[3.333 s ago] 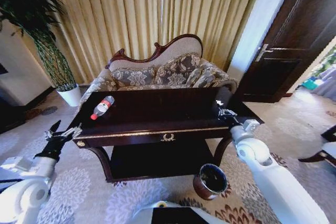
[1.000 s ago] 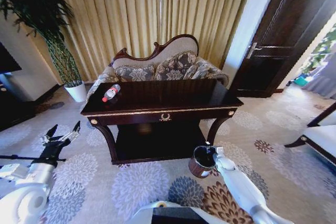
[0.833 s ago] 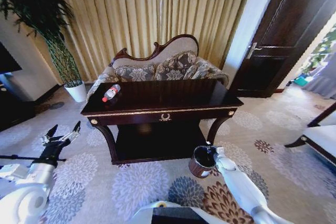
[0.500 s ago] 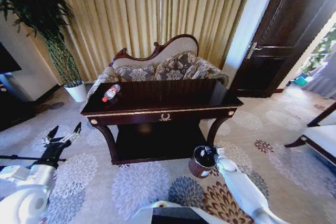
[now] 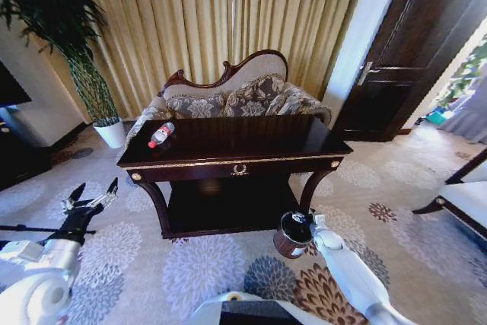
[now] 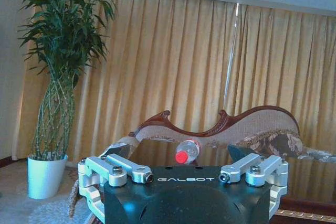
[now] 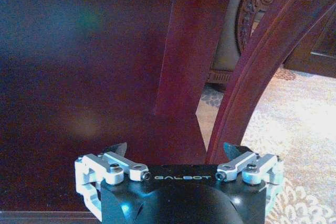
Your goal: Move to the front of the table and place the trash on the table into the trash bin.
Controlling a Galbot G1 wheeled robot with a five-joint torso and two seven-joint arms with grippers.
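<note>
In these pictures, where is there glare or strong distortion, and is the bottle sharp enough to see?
Head view: wide-angle bending, door and curtains lean; glossy table reflects the sofa; bright daylight at the right edge; bottle small but clear, trash bin beside the right gripper. Left wrist view: soft, bluish; bottle cap readable above the left gripper. Right wrist view: dark, blurry wood, bright carpet.

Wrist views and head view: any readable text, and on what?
"GALBOT": on the left gripper body, left wrist view.
"GALBOT": on the right gripper body, right wrist view.
Red label of the bottle on the table: too small to read.
Gilt emblem on the table front: ornament, no letters legible.
</note>
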